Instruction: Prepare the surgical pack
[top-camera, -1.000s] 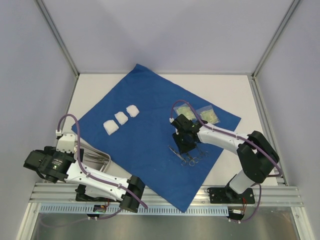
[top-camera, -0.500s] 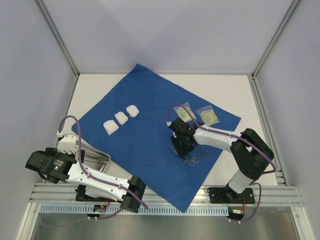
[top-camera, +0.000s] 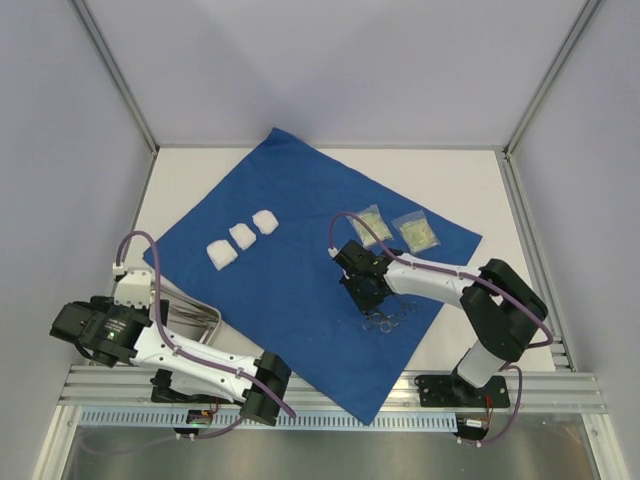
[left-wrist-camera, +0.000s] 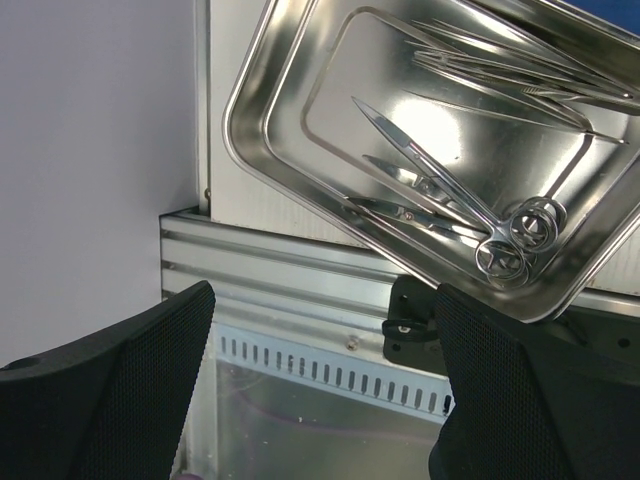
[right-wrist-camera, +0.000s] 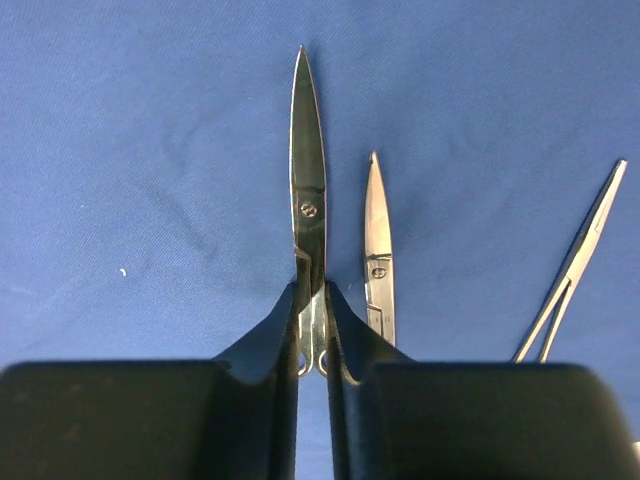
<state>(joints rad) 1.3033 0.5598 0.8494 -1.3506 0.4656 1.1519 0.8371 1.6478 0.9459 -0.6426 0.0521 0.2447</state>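
Nearest to me, the left pincer (left-wrist-camera: 322, 300) is hovering with its fingers wide apart over a steel tray (left-wrist-camera: 330, 60) that is holding several instruments. Further in, the right pincer (right-wrist-camera: 312, 300) is clamping on the scissors (right-wrist-camera: 307, 180), beside two other instruments (right-wrist-camera: 377, 240). They are lying on the surgical pack (top-camera: 290, 200), which is lying spread flat across the worktop (top-camera: 480, 190). Beyond, three white gauze pads (top-camera: 241, 237) and two small packets (top-camera: 417, 232) are resting on the blue fabric.

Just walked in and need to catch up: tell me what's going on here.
The right gripper is clamped on a pair of scissors on the blue drape, with two more instruments beside them. The left gripper hangs open near a steel tray holding further instruments. Three white pads and two packets sit on the drape.
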